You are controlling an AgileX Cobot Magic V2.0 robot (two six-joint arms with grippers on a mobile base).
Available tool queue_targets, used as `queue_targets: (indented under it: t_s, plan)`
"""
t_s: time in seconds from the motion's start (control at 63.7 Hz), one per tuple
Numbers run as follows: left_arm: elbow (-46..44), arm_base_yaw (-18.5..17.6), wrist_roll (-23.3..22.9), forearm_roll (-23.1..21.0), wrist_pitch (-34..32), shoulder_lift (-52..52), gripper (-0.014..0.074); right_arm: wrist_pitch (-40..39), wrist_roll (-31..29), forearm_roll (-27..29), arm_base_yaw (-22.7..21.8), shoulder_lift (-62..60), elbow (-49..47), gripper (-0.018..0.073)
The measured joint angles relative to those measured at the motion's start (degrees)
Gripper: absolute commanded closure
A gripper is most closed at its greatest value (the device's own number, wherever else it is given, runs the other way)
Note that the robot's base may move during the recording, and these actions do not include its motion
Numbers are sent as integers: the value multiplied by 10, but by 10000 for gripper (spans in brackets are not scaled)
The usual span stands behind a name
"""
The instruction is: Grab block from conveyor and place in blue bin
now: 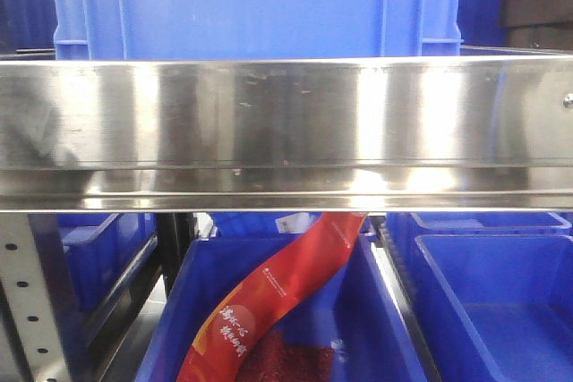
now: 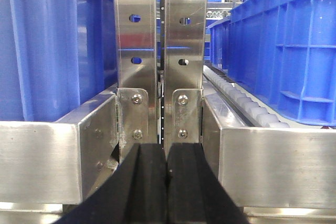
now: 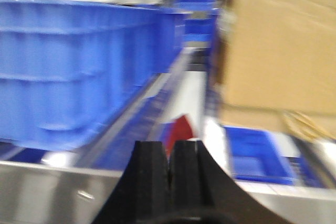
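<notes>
Front view, upper shelf: a large blue crate (image 1: 260, 2) stands on a brushed steel rail (image 1: 286, 127) that runs across the whole width.
Front view, below the rail: open blue bins sit side by side; the middle bin (image 1: 201, 301) holds a curved red packet (image 1: 277, 297) with pale lettering, and another blue bin (image 1: 501, 310) lies to its right.
Left gripper (image 2: 167, 182): its two black fingers are pressed together with nothing between them, facing two upright steel posts (image 2: 160, 40).
Left wrist view, sides: blue crates stand to either side, the right one (image 2: 286, 45) beside a line of pale rollers (image 2: 247, 108).
Right gripper (image 3: 169, 174): black fingers together, gripping nothing; this view is blurred.
Right wrist view, surroundings: a blue crate (image 3: 79, 72) at left, a brown cardboard box (image 3: 278, 51) at right.
Block and conveyor: neither appears in any view.
</notes>
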Motion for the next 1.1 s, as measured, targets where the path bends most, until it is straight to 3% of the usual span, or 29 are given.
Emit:
queue_targets:
  t_s: [0.236, 1.099]
  plan:
    - [0, 0, 0, 0, 0, 0, 707, -34, 0, 1, -42, -90, 107, 721]
    - [0, 0, 0, 0, 0, 0, 707, -40, 0, 3, -43, -94, 112, 721]
